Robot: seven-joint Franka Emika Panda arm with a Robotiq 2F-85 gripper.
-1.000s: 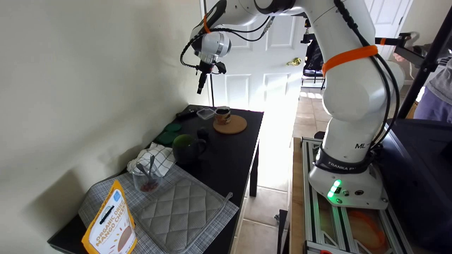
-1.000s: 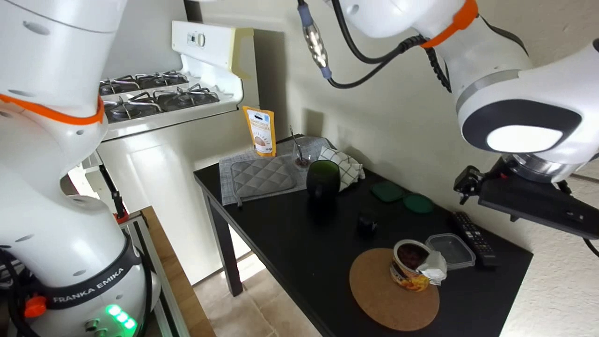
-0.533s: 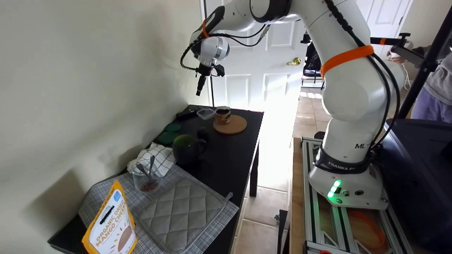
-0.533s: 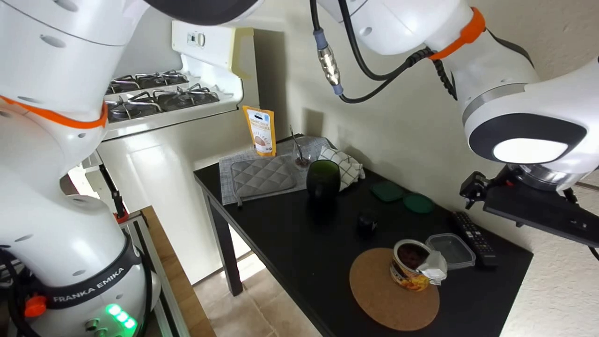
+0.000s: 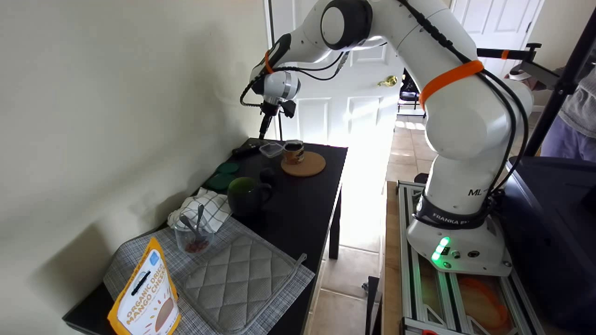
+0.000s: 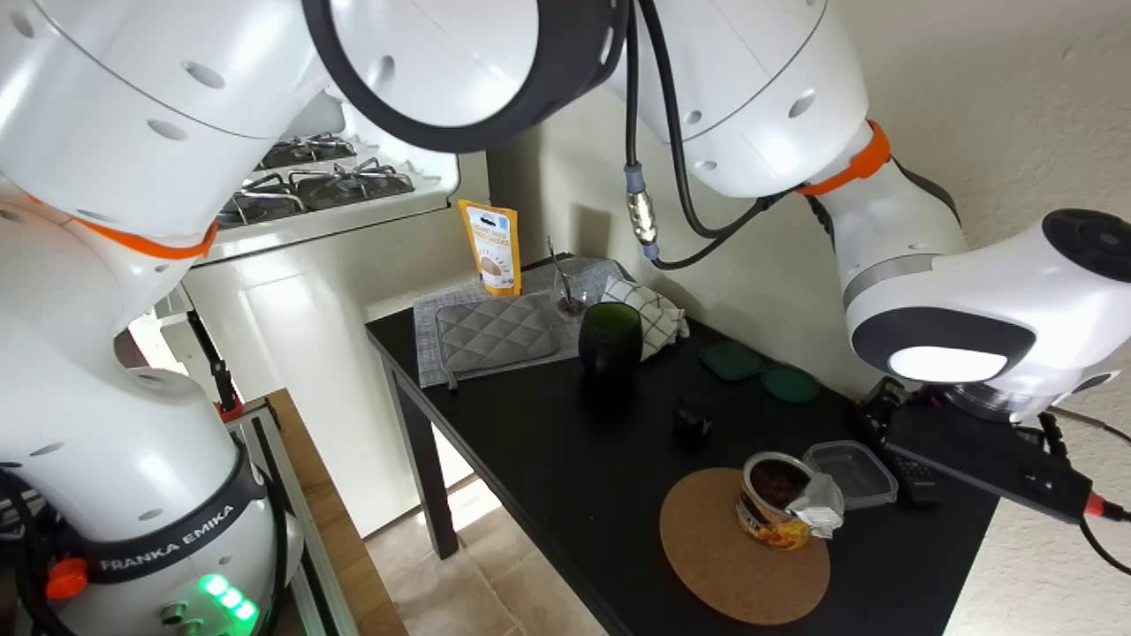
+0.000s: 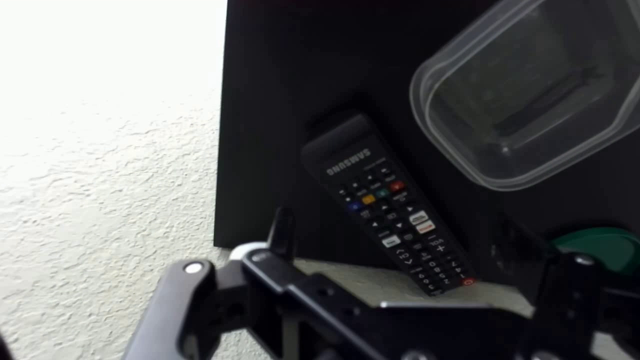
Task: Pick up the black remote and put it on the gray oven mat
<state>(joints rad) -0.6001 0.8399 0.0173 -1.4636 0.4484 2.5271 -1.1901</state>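
Note:
The black remote [image 7: 385, 215] lies buttons up at the table's wall-side corner; its number end juts past the table edge. It shows in both exterior views [image 5: 247, 150] [image 6: 917, 481], partly covered by the wrist hardware in one. My gripper [image 7: 397, 230] is open and empty, its fingers [image 7: 283, 232] wide apart on either side of the remote in the wrist view. In an exterior view the gripper [image 5: 262, 136] points down, seemingly above the remote. The gray oven mat [image 5: 242, 279] lies flat at the table's opposite end, also in an exterior view [image 6: 495, 334].
A clear plastic container [image 7: 505, 165] sits beside the remote. Green lids [image 6: 791, 382], an opened can [image 6: 773, 521] on a round brown disc [image 6: 707, 565], a dark green mug [image 6: 610, 340] and a checked cloth [image 6: 658, 318] stand along the table. The wall [image 7: 110, 200] runs close by.
The arm has come down, lowering the gripper from well above the table to near the remote. The remote and the other objects have not moved.

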